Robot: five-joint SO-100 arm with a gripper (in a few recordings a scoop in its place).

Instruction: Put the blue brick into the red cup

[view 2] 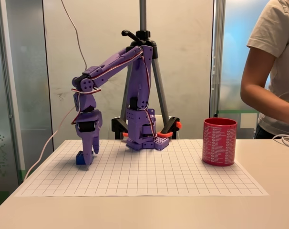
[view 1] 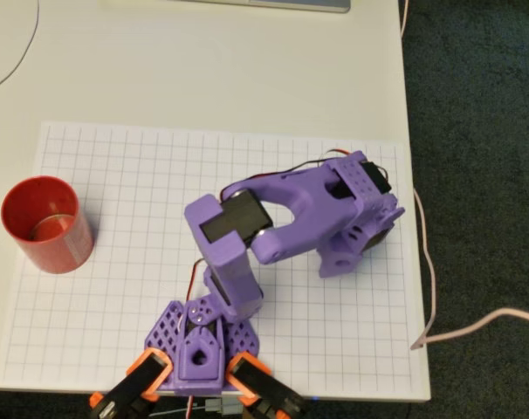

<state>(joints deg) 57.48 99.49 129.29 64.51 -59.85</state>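
Observation:
The blue brick (view 2: 80, 158) lies on the white grid mat (view 2: 149, 179) at the left of the fixed view. My purple gripper (view 2: 89, 156) points straight down with its tips at the mat, right against the brick's right side. Whether the fingers close on the brick is not clear from this side. In the overhead view the arm's wrist (view 1: 352, 214) covers the brick and the fingers. The red cup (view 2: 219, 141) stands upright at the right end of the mat, far from the gripper; in the overhead view the red cup (view 1: 46, 225) is at the mat's left edge.
The arm's base (view 1: 199, 345) is clamped at the table's near edge in the overhead view. A cable (view 1: 426, 262) hangs off the right table edge. A tripod (view 2: 143, 57) stands behind the arm, and a person's arm (view 2: 263, 81) is at the far right, above the cup.

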